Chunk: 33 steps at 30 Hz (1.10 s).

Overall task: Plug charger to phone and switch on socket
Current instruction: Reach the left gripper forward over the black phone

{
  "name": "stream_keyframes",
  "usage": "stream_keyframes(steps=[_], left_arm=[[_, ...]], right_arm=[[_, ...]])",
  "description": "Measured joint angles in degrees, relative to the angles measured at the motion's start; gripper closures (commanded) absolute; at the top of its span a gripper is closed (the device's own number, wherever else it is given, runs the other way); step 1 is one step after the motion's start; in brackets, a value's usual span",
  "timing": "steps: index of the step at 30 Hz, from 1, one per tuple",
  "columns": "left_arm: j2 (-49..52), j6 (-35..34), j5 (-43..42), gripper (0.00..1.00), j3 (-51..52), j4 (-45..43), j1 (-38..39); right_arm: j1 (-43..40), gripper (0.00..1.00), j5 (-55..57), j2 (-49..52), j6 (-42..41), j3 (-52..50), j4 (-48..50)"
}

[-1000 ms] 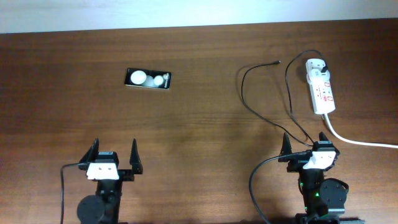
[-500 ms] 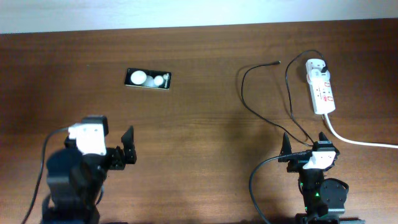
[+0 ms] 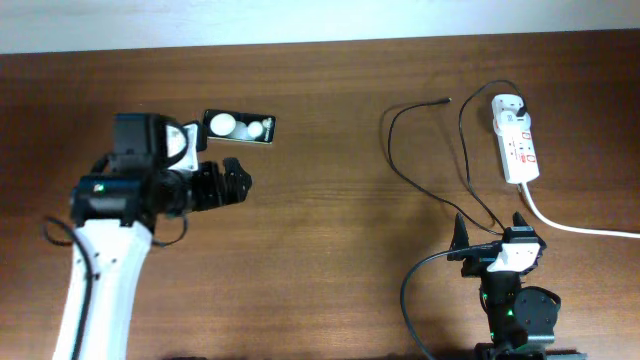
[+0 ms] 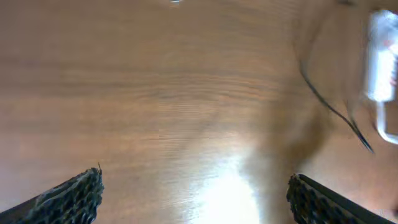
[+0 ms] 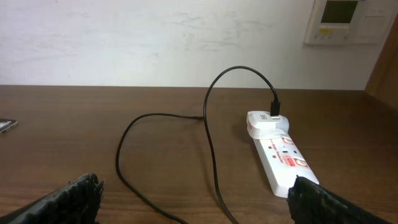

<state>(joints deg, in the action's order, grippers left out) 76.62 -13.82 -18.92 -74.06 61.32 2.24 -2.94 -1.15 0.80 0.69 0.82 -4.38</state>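
The black glossy phone (image 3: 245,127) lies flat at the far left of the table; its edge shows in the right wrist view (image 5: 5,125). The thin black charger cable (image 3: 400,170) loops from the adapter on the white socket strip (image 3: 518,152) to its free plug tip (image 3: 444,101). My left gripper (image 3: 243,178) is open and empty, raised just in front of the phone and pointing right; its blurred wrist view (image 4: 194,177) shows wood, the cable (image 4: 329,107) and the socket (image 4: 380,65). My right gripper (image 3: 492,226) is open and empty at its base, facing the cable (image 5: 211,134) and socket (image 5: 280,155).
A thick white cord (image 3: 575,227) runs from the socket off the right edge. A thicker black cable (image 3: 415,280) curls by the right arm's base. A white wall with a control panel (image 5: 342,22) stands behind the table.
My left arm has risen from its base and swung forward, its gripper now near the phone. The right arm, phone, cable and socket have not moved.
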Motion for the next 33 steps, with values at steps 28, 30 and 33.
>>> stream_keyframes(steps=[28,30,33], left_arm=[[41.5,-45.7,21.4,0.0,-35.5,-1.7,6.6],[43.5,-47.1,21.9,0.0,-35.6,-3.3,6.6],[46.9,-48.9,22.7,0.0,-35.7,-5.7,6.6]], right_arm=[[0.0,0.01,0.0,0.0,0.0,0.0,0.1],[0.0,0.02,0.0,0.0,0.0,0.0,0.1],[0.0,0.01,0.0,0.0,0.0,0.0,0.1]])
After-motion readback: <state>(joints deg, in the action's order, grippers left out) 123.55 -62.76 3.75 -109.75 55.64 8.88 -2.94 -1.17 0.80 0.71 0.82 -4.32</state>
